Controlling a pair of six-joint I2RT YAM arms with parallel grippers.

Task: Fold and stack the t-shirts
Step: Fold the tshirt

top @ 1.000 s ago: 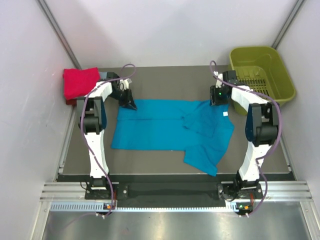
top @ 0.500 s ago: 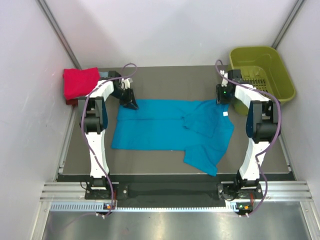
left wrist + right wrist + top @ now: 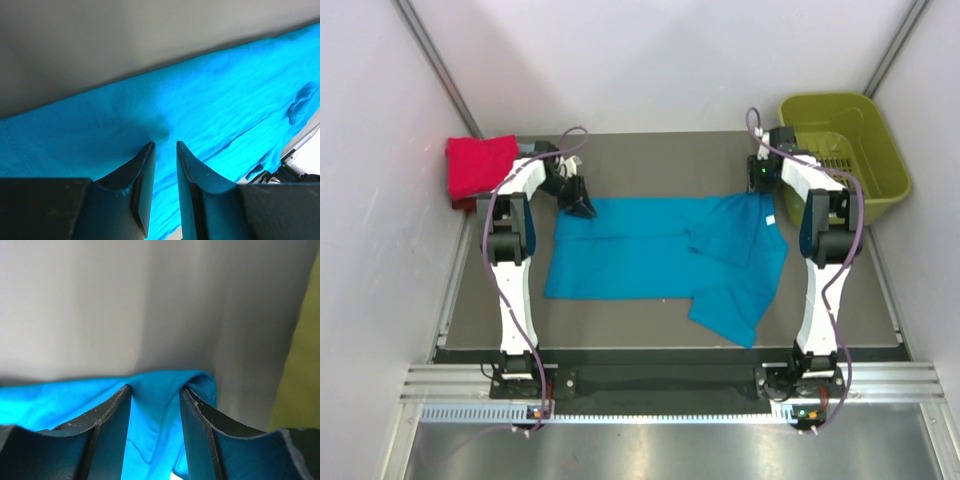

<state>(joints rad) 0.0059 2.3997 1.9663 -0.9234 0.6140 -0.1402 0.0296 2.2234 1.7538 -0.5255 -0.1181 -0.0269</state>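
Note:
A bright teal t-shirt [image 3: 650, 260] lies spread across the grey table, its right side folded over itself. My left gripper [image 3: 582, 207] sits at the shirt's far left corner. In the left wrist view its jaws [image 3: 165, 145] stand slightly apart, tips down on the teal cloth [image 3: 225, 90], with nothing pinched between them. My right gripper [image 3: 762, 192] is at the far right corner. In the right wrist view it [image 3: 155, 387] is partly open around a raised fold of the teal cloth [image 3: 50, 400]. A folded red t-shirt [image 3: 478, 166] lies at the far left.
An olive-green plastic basket [image 3: 845, 140] stands at the far right corner, close to the right arm. White walls close in on both sides and behind. Bare grey table [image 3: 660, 160] runs along the far side of the shirt.
The right gripper has moved toward the far edge, drawing the shirt's far right corner with it. The left jaws have parted a little over the far left corner.

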